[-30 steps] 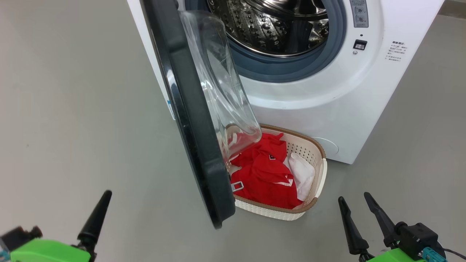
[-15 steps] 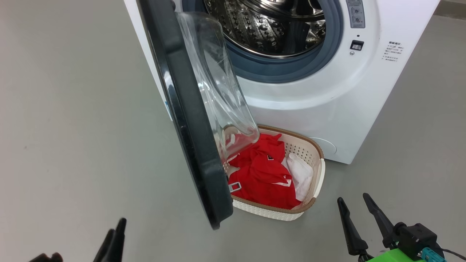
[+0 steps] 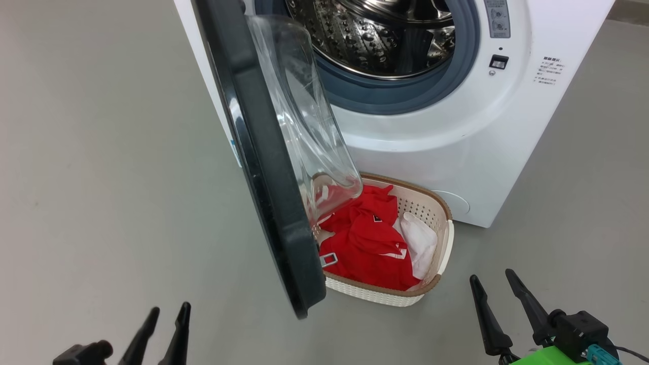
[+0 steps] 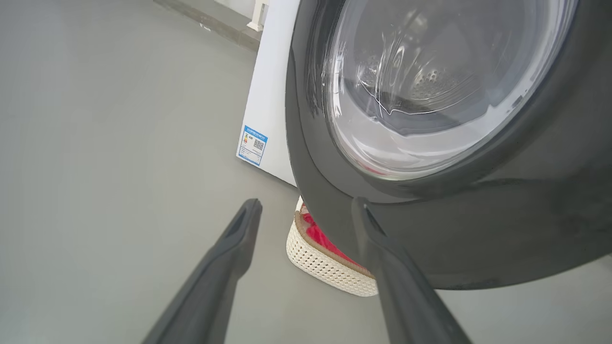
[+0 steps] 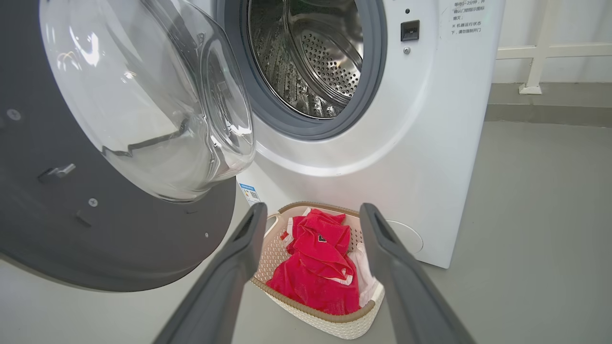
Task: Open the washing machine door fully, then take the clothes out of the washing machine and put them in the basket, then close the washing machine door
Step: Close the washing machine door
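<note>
Clothes lie in the basket in the head view: a red shirt with a white cloth at its right. The basket sits on the floor just in front of the washer. The door stands open, nearly edge-on to the camera, its glass bowl facing the washer and its lower rim covering the basket's left end. Perforated steel of the drum shows through the opening. The left gripper is at the lower left over the floor, its fingers parted and holding nothing, apart from the door. The right gripper is at the lower right, spread wide and empty, near the basket.

In the left wrist view the two fingers stand well apart. The door's outer face looms close ahead, and the right finger overlaps its black rim. A corner of the basket with red cloth peeks from under the door. A sticker is on the washer's side.

In the right wrist view the wide-spread fingers frame the basket, with shirt and white cloth inside. The door's inner side hangs at left.
</note>
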You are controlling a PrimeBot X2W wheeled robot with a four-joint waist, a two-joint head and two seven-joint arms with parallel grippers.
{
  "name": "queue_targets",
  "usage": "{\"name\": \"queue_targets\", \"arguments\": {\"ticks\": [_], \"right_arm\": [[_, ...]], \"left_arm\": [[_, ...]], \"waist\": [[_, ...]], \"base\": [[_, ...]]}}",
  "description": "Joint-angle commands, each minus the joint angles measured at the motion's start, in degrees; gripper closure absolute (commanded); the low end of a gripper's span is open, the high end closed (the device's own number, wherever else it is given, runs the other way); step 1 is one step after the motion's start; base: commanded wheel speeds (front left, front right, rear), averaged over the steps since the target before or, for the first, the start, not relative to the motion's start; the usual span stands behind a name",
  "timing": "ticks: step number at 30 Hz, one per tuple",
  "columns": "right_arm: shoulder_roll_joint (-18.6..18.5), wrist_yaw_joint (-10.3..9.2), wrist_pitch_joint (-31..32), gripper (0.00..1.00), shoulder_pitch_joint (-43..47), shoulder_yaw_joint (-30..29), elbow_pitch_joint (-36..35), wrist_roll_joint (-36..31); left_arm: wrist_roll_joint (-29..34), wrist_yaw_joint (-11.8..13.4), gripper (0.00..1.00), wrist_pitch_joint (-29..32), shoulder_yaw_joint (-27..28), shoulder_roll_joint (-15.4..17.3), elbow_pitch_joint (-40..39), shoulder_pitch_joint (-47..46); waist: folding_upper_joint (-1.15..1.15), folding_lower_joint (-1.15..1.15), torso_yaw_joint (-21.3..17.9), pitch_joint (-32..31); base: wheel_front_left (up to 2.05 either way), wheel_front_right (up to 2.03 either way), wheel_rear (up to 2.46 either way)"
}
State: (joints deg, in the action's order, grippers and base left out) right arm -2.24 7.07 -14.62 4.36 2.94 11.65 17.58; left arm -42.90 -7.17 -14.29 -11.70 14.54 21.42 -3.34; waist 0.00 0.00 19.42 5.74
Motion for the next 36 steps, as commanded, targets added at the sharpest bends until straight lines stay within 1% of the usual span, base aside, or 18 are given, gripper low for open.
{"name": "queue_targets", "arguments": {"ticks": [1, 5, 9, 12, 15, 22, 35, 36], "right_arm": [[-0.6, 0.42, -0.4, 0.00, -2.0, 1.5, -1.3, 0.0], [-0.6, 0.42, -0.4, 0.00, -2.2, 1.5, -1.2, 0.0], [-0.6, 0.42, -0.4, 0.00, -2.3, 1.5, -1.2, 0.0], [-0.6, 0.42, -0.4, 0.00, -2.4, 1.6, -1.2, 0.0], [-0.6, 0.42, -0.4, 0.00, -2.4, 1.5, -1.3, 0.0], [-0.6, 0.42, -0.4, 0.00, -2.5, 1.4, -1.3, 0.0], [-0.6, 0.42, -0.4, 0.00, -2.5, 1.3, -1.3, -0.1], [-0.6, 0.42, -0.4, 0.00, -2.5, 1.3, -1.3, -0.1]], "left_arm": [[2.6, -0.3, 0.00, -0.7, 3.2, 0.5, -1.6, -0.3], [13.4, -0.3, 0.00, -0.7, 7.8, -2.6, -3.5, 0.5], [21.3, -0.3, 0.00, -0.7, 11.2, -5.4, -5.9, 1.5], [25.7, -0.3, 0.00, -0.7, 14.2, -7.3, -7.9, 2.2], [28.3, -0.3, 0.00, -0.7, 15.1, -8.5, -9.3, 3.0], [29.4, -0.3, 0.00, -0.7, 15.5, -9.7, -9.5, 3.7], [29.0, -0.3, 0.00, -0.7, 15.4, -10.2, -9.7, 3.8], [28.5, -0.3, 0.06, -0.7, 15.2, -10.3, -9.7, 3.7]], "waist": [[0.00, 0.00, 0.0, 0.1], [0.00, 0.00, 0.0, 0.2], [0.00, 0.00, 0.0, 0.2], [0.00, 0.00, -0.2, 0.1], [0.00, 0.00, -0.3, 0.1], [0.00, 0.00, -0.2, 0.2], [0.00, 0.00, -0.1, 0.1], [0.00, 0.00, -0.2, 0.1]], "base": [[0.00, 0.00, 0.00], [0.00, 0.00, 0.00], [0.00, 0.00, 0.00], [0.00, 0.00, 0.00], [0.00, 0.00, 0.00], [0.00, 0.00, 0.00], [0.00, 0.00, 0.00], [0.00, 0.00, 0.00]]}}
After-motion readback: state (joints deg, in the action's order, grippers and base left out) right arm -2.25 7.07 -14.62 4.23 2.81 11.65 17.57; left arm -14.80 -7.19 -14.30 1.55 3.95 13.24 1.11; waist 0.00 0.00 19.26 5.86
